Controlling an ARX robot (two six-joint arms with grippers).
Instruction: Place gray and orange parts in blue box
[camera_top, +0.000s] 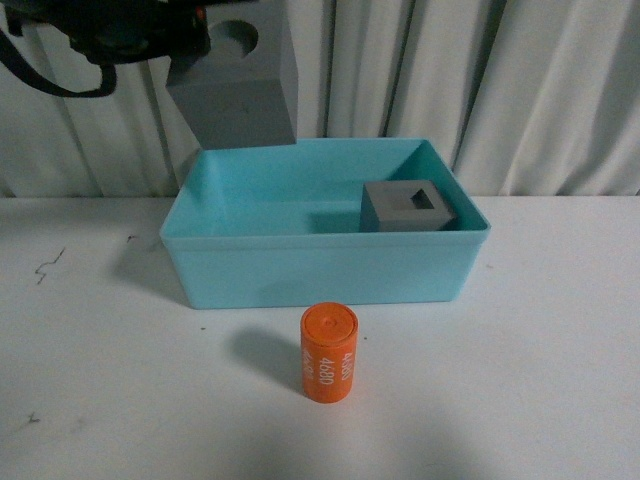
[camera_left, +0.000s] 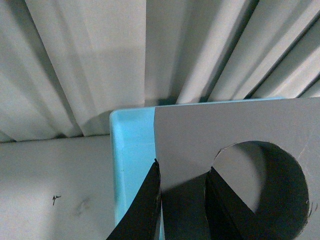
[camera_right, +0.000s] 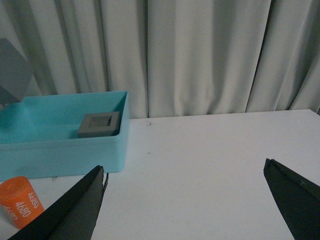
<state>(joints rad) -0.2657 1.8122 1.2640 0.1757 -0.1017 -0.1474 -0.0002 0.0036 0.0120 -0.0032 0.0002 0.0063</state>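
nearest to us the orange cylinder (camera_top: 329, 353) is standing upright on the white table (camera_top: 560, 350), just in front of the blue box (camera_top: 320, 272) and near the middle of its near wall, not touching it. so that one is waiting outside, and nothing is gripping it.

up at the far left the left gripper (camera_left: 184, 200) is clenched on the round-recess cube (camera_top: 235, 85). in the left wrist view one finger (camera_left: 145, 210) is sitting on an outside face and the other is dipping into the round hole, so it's pinching the cube's wall between them. we're guessing that's the reason for the grab: the cube looks too wide to span, and the hole offers a thin wall to bite on. the cube is hanging in the air, tipped toward us, over the box's far left corner and clear of the rim. to us that reads as lining up a drop into the left half.

the square-recess cube (camera_top: 408, 208) is already lying inside the box, on the right side toward the far wall, recess facing up. that's leaving the left half free.

the right gripper (camera_right: 185, 200) is spread wide and holding nothing. it seems to be hovering high over the table right of the box, probably parked out of the way. one risk we're seeing: a tipped cube let go from that height may bounce or catch the rim.
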